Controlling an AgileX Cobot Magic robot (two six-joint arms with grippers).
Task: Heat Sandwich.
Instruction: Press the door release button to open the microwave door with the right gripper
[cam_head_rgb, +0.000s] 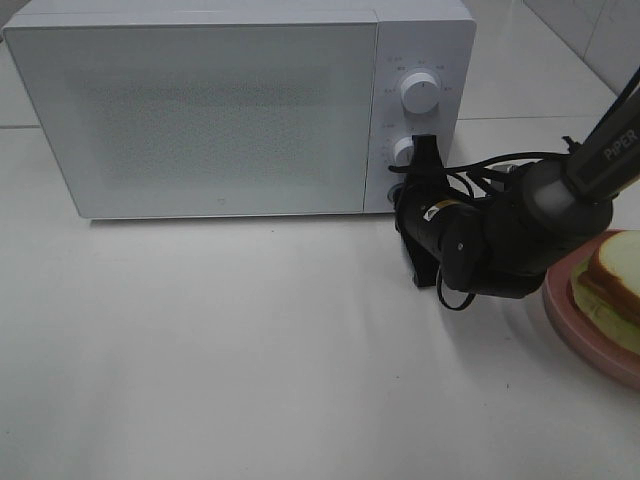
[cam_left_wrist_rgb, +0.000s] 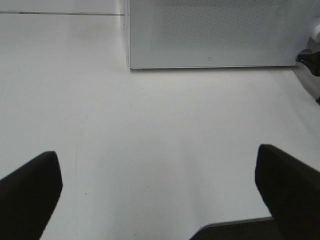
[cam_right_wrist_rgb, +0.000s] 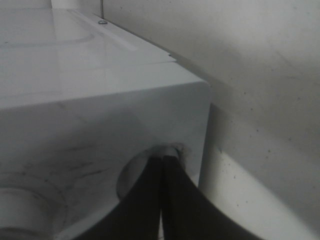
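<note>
White countertop is filling most of the high view, with pale wall tiles showing at 1 o'clock. A white microwave is standing across the back from 10 to 1 o'clock with its door closed. Two knobs are sitting one above the other on its panel: the upper knob is showing whole, while the lower knob is partly hiding behind the arm. The right gripper is reaching in from 3 o'clock and pointing its clenched tips at the bottom of that panel, just under the lower knob. It is holding nothing. At 4 o'clock, cut by the frame edge, a pink plate is lying on the countertop. The sandwich is sitting on it, near the right arm and well apart from the microwave door.

From the left wrist, the left gripper is hanging released over bare countertop, its two dark fingers spreading wide, gripping and touching nothing. The microwave's closed front is standing beyond it.

From the right wrist, the right gripper's jaws are pressing together with no gap. Their tips are sitting in a round recess near the corner of the microwave's panel and seem to be touching a small button there. Speckled countertop is running past the microwave's side.
</note>
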